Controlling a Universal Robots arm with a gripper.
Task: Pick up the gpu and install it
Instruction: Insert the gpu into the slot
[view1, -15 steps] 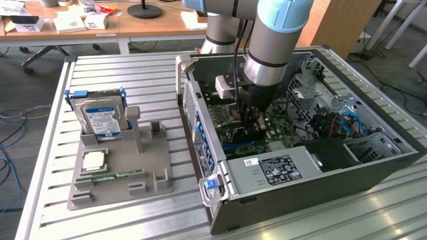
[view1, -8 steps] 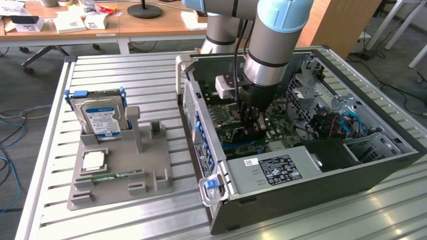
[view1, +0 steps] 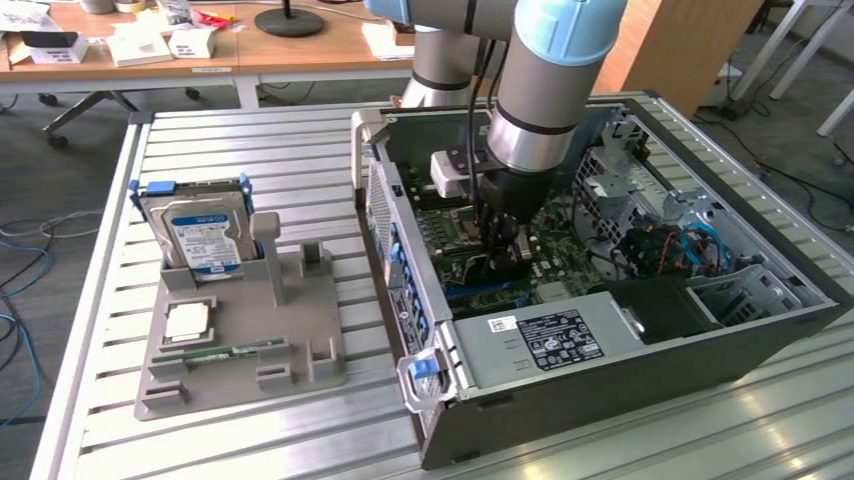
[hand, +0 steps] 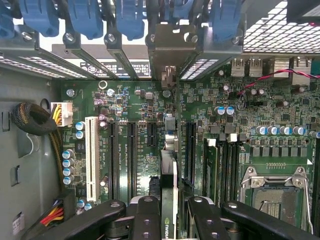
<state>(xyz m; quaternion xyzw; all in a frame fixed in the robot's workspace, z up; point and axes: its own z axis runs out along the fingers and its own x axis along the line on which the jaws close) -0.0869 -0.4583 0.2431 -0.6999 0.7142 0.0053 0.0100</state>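
Holding the gpu (hand: 168, 200) edge-on, the gripper (hand: 170, 220) hangs inside the computer case (view1: 641, 360). It seems lined up over a motherboard slot (hand: 190, 150); pushing straight down comes next.

- the arm (view1: 541, 85) hangs almost vertical, wrist pointing straight down.
- the gripper (hand: 170, 212) has its black fingers (hand: 145, 215) closed on a thin card standing edge-on between them.

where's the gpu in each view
exterior view: gpu sits edge-on under the gripper, inside the case over the motherboard.
wrist view: gpu stands edge-on between the fingers, above the slots.
shared landmark: motherboard.
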